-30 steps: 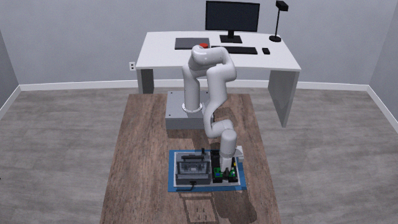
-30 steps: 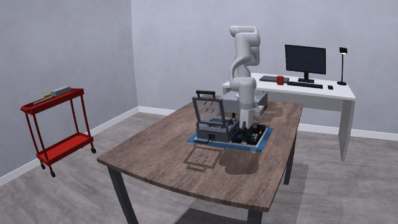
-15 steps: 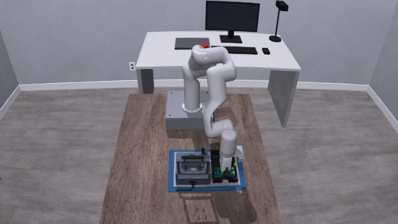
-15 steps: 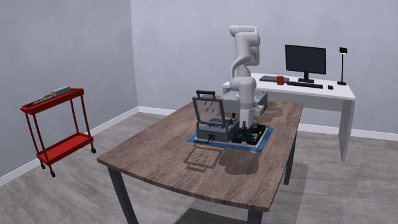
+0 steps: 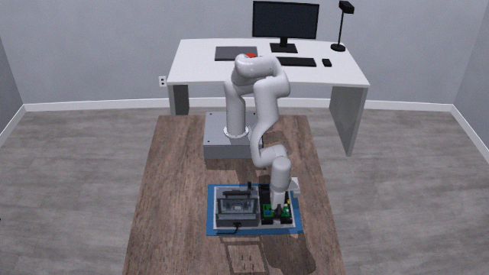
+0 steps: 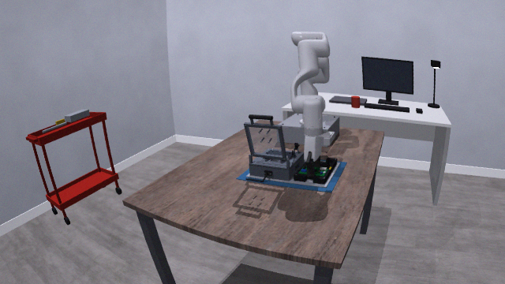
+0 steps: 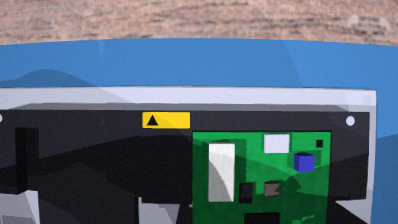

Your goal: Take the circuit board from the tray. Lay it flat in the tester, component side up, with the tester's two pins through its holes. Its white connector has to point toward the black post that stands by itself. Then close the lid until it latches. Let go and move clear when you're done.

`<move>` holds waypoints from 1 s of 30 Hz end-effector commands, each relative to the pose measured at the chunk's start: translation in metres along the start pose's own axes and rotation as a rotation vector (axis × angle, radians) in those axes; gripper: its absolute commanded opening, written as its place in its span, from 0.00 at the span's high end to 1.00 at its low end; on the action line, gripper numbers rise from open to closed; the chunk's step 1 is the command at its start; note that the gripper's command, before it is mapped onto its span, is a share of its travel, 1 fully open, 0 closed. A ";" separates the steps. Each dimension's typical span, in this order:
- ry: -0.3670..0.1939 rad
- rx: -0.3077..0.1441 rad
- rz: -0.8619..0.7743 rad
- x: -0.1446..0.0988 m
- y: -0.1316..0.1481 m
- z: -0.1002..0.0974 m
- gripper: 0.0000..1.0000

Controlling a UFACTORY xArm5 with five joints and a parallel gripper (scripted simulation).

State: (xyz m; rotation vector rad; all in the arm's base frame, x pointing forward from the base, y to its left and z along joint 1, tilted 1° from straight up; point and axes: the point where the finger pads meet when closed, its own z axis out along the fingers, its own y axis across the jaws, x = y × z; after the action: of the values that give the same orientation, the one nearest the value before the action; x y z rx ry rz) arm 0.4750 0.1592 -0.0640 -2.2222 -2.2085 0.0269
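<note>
The green circuit board is component side up and level, just above the black tray. In the wrist view it has a long white block at its left, a small white block at the top edge and a blue part. My gripper points down and is shut on the board; its fingertips are outside the wrist view. The grey tester stands beside the tray, its lid raised. The black post stands at its back. The pins cannot be made out.
Tester and tray sit on a pale plate on a blue mat. The raised lid with its handle stands beside my gripper. A black cable runs from the tester's front. A yellow label marks the tray's edge.
</note>
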 end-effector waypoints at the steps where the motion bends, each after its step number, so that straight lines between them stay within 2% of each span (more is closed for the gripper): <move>1: 0.001 -0.004 0.000 0.001 0.002 -0.006 0.21; 30: 0.001 -0.004 0.000 0.001 0.001 -0.021 0.21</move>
State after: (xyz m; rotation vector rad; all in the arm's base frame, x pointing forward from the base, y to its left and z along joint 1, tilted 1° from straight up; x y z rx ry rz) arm 0.4753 0.1594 -0.0451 -2.2223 -2.2086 0.0266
